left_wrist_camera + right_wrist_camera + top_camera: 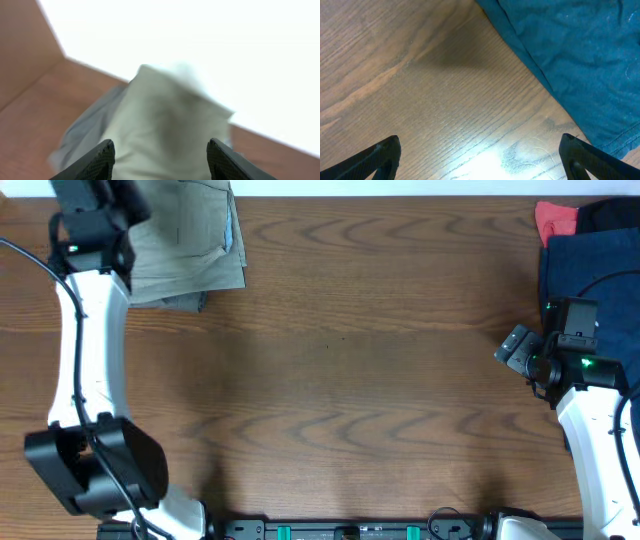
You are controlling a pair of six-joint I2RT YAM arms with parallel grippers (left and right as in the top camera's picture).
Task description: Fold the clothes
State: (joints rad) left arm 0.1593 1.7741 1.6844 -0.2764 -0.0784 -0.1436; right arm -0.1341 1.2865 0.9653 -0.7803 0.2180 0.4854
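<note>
- Overhead view: the pale shorts (pixel 190 240) are lying folded into a flat bundle at the far left corner of the surface (pixel 340 370). They are resting on darker grey-olive shorts (pixel 188 302), whose edge is peeking out on the near side.
- The left claw (pixel 105 202) is hanging at the pale shorts' left edge. The right claw (pixel 518 348) is sitting well apart from the pale shorts, across bare wood, beside a navy garment (pixel 590 270) with a red cloth (pixel 556 220) behind it. The left arm is therefore by far the nearer one.
- The bundle is running off the top of the picture, so its long axis is not showing in full.
- Left wrist view: the fingertips (pixel 100 160) are standing part-way apart, and the pale shorts are bulging up straight ahead, filling the view between them. Grey cloth is trailing out to the left of the pale shorts. The picture is blurring, so I cannot tell whether the pads are touching the fabric, but nothing is looking pinched.
- Right wrist view: the right claw is gaping wide and gripping nothing, hovering over bare wood with the navy garment's hem crossing the upper right. The pale shorts are not showing here.
- Judgement: the fold is looking close to done, with the bundle sitting on the pile. Any further move is likely falling to the left arm, since the pale shorts are lying directly ahead of its claw.
</note>
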